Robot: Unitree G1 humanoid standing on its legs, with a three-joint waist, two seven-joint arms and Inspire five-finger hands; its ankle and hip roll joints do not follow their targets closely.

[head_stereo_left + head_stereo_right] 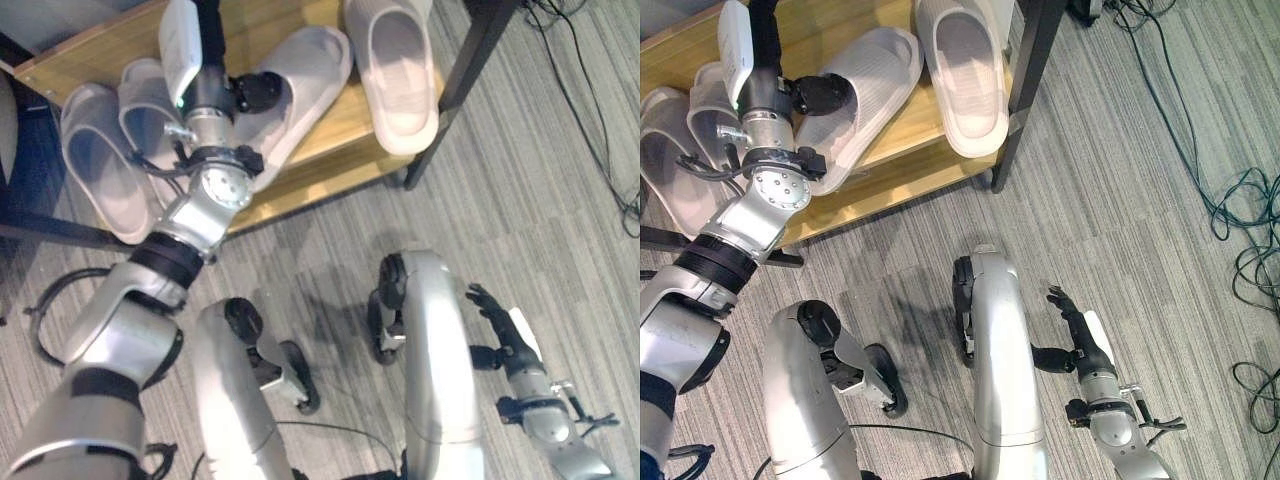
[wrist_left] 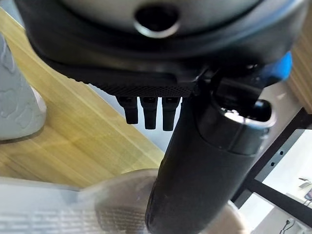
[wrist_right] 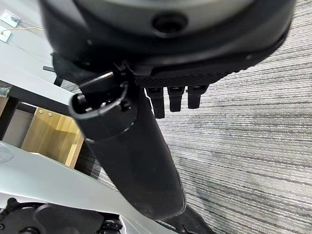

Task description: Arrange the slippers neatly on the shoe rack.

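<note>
**Left hand over the slanted slipper on the rack; right hand idle above the carpet**

Four pale grey slippers lie on the wooden shelf of the shoe rack (image 1: 330, 160). At the far left sits a pair side by side: the outer slipper (image 1: 100, 165) and the inner slipper (image 1: 145, 110) just beside it, both overhanging the shelf's near edge at about 7 o'clock. Toward the middle, the slanted slipper (image 1: 300, 90) lies at an angle, one end toward 1 o'clock, the other toward 7 o'clock. At the right end the fourth slipper (image 1: 398, 70) lies nearly straight, one end hanging past the shelf edge beside the rack's dark leg (image 1: 470, 60).

The left hand (image 1: 205, 35) reaches in over the shelf from 7 o'clock, its forearm crossing the inner slipper of the pair. In the left wrist view the short fingers (image 2: 148, 109) stand in a row above the bare wood, hanging free and wrapped round nothing, while the thumb (image 2: 195, 180) runs down to the pale upper of the slanted slipper (image 2: 117, 204); whether it presses on it cannot be told. So the slipper lies at the thumb's tip, under the hand, not between thumb and fingers.

The right hand (image 1: 1080, 335) hangs low at 5 o'clock over the striped grey carpet (image 1: 1140, 200), well apart from the rack, its fingers loosely extended and holding nothing.
</note>
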